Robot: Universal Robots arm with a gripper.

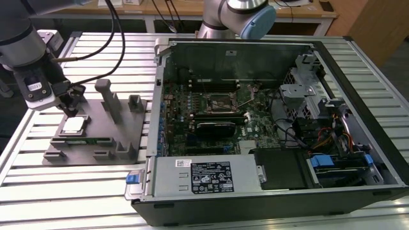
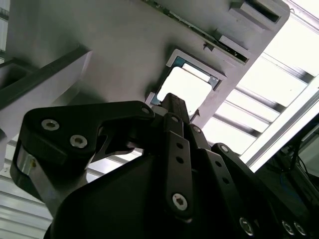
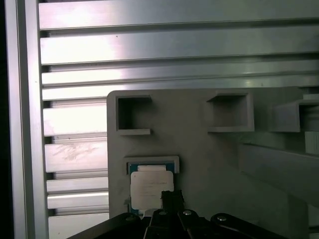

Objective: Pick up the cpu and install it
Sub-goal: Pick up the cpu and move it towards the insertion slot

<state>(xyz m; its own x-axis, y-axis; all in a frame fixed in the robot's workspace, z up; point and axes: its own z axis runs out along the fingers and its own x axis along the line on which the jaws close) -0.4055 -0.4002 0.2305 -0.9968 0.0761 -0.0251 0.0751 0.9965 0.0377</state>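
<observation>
While gripper (image 1: 72, 113) hung clenched, empty, cpu (image 1: 73, 126) lay just below tips, seated in pocket by plate (image 1: 97, 119) edge; square, no long axis.

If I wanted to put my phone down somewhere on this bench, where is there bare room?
In the exterior view, bare table slats lie nearer the camera than the grey fixture plate and beyond it. The open computer case is packed, and the gripper is close over the cpu.
</observation>
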